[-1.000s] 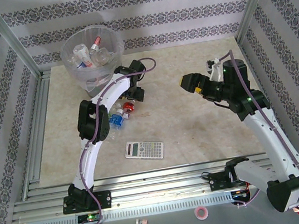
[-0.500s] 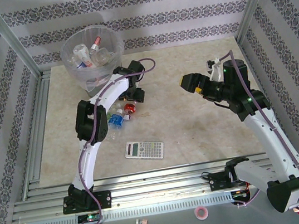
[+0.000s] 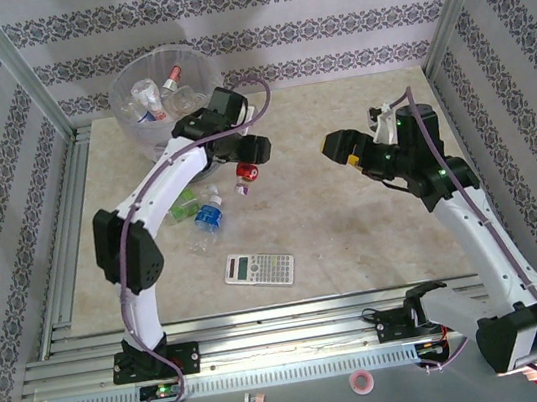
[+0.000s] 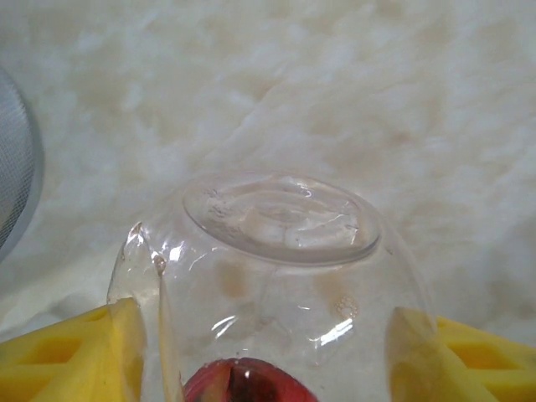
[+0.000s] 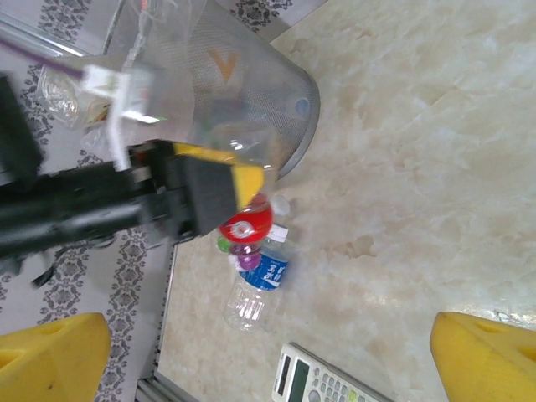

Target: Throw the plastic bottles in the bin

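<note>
Seen from above, the left arm rises from its base, bends at the elbow and reaches to the back of the marbled desk (image 3: 355, 239). The left tool (image 3: 245, 160) is closed on a clear bottle with a red label and a purple cap (image 3: 246, 173), lifted just beside the bin (image 3: 137, 130), in which several bottles lie. A blue-labelled bottle (image 3: 208, 215) and a calculator (image 3: 259, 268) lie on the desk. The right arm is raised over the right half.

At the left wrist, yellow pads (image 4: 67, 356) press the bottle from both sides.

At the right wrist, the right tool (image 5: 268, 356) is wide apart and holds nothing.
</note>
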